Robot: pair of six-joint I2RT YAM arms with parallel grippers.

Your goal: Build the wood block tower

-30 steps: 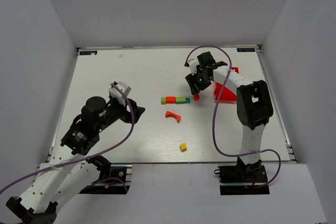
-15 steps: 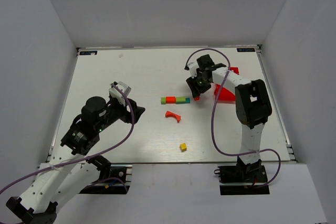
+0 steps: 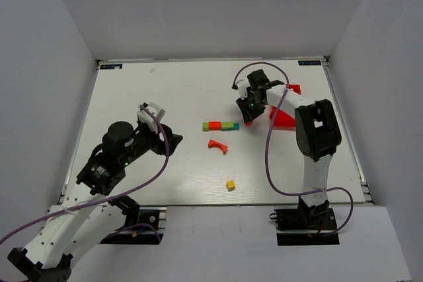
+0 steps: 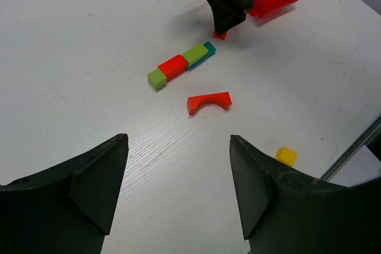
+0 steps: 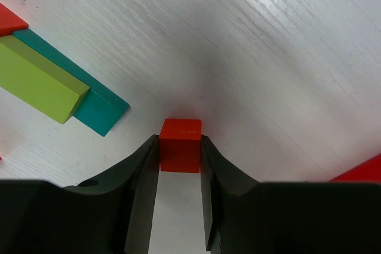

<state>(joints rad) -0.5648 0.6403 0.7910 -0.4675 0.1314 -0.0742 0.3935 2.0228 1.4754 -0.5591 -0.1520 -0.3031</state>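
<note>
Just right of the table's middle, overhead view: right gripper (image 3: 248,119) is down at the tabletop beside the red bin (image 3: 285,118), just past the teal end of the block row (image 3: 220,125). The red arch (image 3: 217,144) and yellow cube (image 3: 230,184) lie apart, nearer the arms.
Left arm, overhead view: left gripper (image 3: 173,141) hangs off to the left, well apart from every block.
Left wrist view: its jaws stand wide with nothing between them, looking across at the row and arch.
Right wrist view: fingers (image 5: 143,165) press both sides of the red cube (image 5: 180,145), which sits on the table near the teal bar (image 5: 89,102).
Step in hand: picking up the red cube, I'd judge. No tower stands yet.
Doing it well: keep the grip centred and square and lift straight up so the fingers clear the teal bar. Then set the cube down flush where the stack is to grow.
</note>
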